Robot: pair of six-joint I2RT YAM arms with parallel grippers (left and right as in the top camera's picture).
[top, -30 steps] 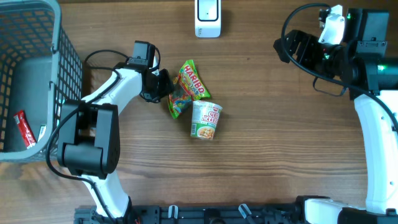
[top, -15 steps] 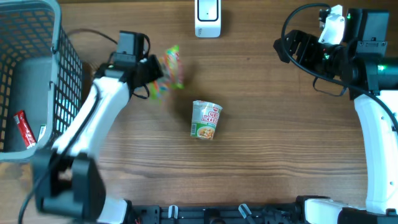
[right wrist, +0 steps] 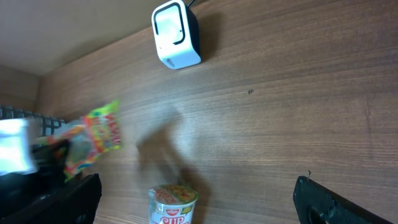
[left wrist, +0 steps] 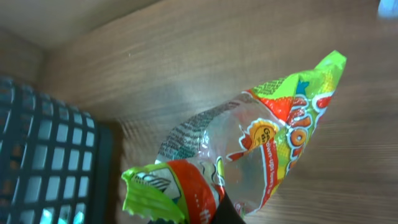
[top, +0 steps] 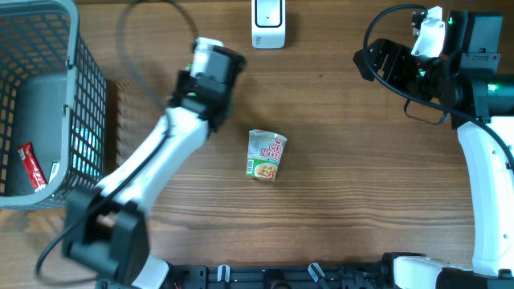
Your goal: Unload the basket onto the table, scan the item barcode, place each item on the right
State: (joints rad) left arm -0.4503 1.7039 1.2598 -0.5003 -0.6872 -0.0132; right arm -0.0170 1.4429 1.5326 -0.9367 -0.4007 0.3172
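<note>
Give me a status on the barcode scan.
Done: the shut left end effector grips the candy bag, holding it off the table. In hand: the bag hangs left of the scanner, not yet at it. Left: presenting the barcode to the scanner; the cup noodles lies on the table, untouched.
</note>
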